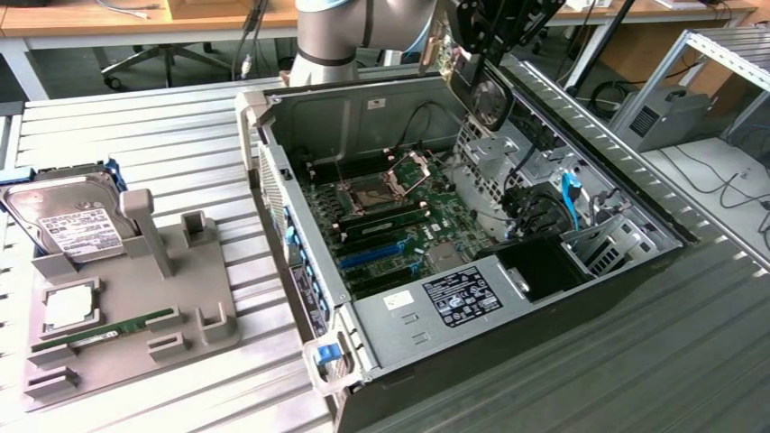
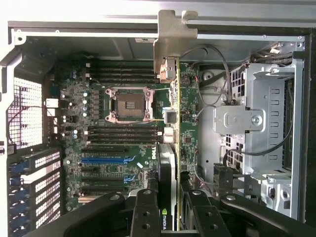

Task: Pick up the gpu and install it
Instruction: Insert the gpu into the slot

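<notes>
Fingers [image 2: 146, 212] of the black gripper [image 2: 171, 221] clamped on the gpu [image 2: 167, 163], a thin flat card with a black cooler on one face, a green circuit board on the other and a silver metal end bracket [image 2: 173, 37]. Seen edge-on between the fingers, running out past the fingertips, bracket at the far end. Held above the open grey metal computer case [image 1: 349, 113], apparently clear of everything else. Green motherboard [image 2: 113, 123] and blue expansion slots [image 2: 106, 159] well beyond the fingertips, down inside the case. Not yet seated.

Judged light and stiff: no sag along the length beyond the fingers. Probably fragile all the same, with small parts and solder points on the board face and a contact edge best left untouched. Likely not very slippery, with shroud and board offering flat faces to the pads. Sensible hold, by this reading: across both flat faces near the end away from the bracket, as now, or along the rigid edges; never on the connector edge.
</notes>
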### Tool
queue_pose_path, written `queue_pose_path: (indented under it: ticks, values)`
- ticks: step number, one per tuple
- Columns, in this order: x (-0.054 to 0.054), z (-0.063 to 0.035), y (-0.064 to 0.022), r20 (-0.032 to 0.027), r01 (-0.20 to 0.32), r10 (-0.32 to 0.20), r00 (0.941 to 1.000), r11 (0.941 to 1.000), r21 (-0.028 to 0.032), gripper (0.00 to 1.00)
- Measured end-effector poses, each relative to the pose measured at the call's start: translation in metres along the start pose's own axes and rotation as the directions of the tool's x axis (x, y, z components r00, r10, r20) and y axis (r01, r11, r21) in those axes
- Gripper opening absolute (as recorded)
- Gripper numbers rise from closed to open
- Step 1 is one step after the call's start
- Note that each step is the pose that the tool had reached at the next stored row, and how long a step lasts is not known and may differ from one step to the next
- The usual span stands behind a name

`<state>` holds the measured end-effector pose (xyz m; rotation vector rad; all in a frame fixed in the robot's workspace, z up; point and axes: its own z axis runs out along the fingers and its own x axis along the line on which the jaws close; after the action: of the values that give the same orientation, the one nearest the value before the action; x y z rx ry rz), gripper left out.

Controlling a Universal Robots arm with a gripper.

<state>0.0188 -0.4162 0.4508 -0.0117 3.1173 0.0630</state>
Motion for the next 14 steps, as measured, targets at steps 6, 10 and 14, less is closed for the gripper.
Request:
queue_pose_path:
  ticks: [6,10,14]
  values:
    - [0.0,0.0002,0.0,-0.0003,0.008,-0.008,1.0,1.0,-0.0002,0.27]
    - [0.0,0.0003,0.0,-0.0006,0.015,-0.015,0.9999,0.9999,-0.0004,0.27]
    - [0.0,0.0006,0.0001,-0.0015,0.038,-0.038,0.9993,0.9993,-0.0011,0.27]
